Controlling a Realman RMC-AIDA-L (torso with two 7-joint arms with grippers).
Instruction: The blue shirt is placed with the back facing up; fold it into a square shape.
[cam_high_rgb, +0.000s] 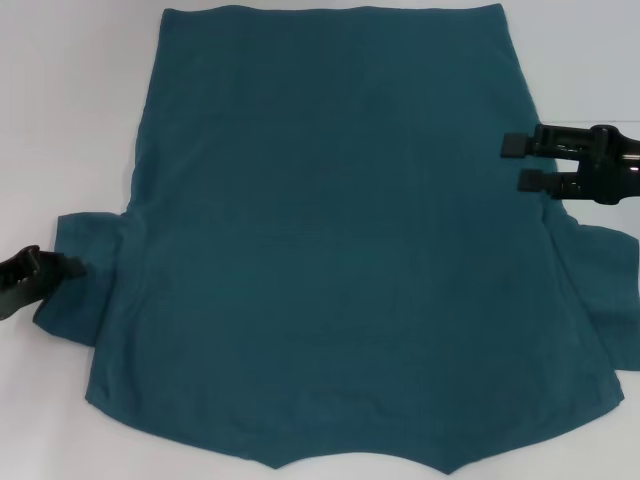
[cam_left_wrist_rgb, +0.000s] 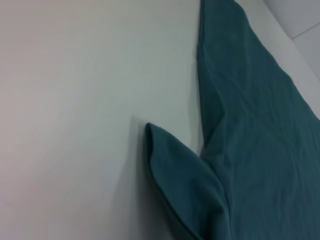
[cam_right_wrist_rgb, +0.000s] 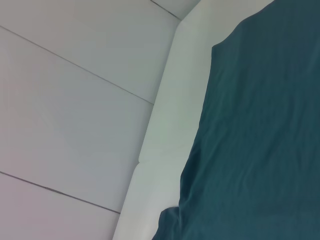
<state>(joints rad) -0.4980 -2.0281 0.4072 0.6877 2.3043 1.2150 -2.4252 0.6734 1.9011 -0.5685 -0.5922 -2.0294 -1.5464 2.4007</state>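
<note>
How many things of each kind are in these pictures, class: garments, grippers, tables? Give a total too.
Garments: 1, the blue shirt
Grippers: 2, the left gripper and the right gripper
Tables: 1, the white table
Total: 4

The blue shirt (cam_high_rgb: 340, 250) lay flat and covered most of the white table (cam_high_rgb: 70, 110), leaving bare strips along its left and right sides. The left strip was wide toward the far end and narrowed where the left sleeve (cam_high_rgb: 85, 290) jutted out; the left gripper (cam_high_rgb: 50, 272) occupied that spot, at the sleeve edge. On the right, the right gripper (cam_high_rgb: 515, 163), fingers apart, stood over the shirt's side edge, just beyond the right sleeve (cam_high_rgb: 600, 280).
</note>
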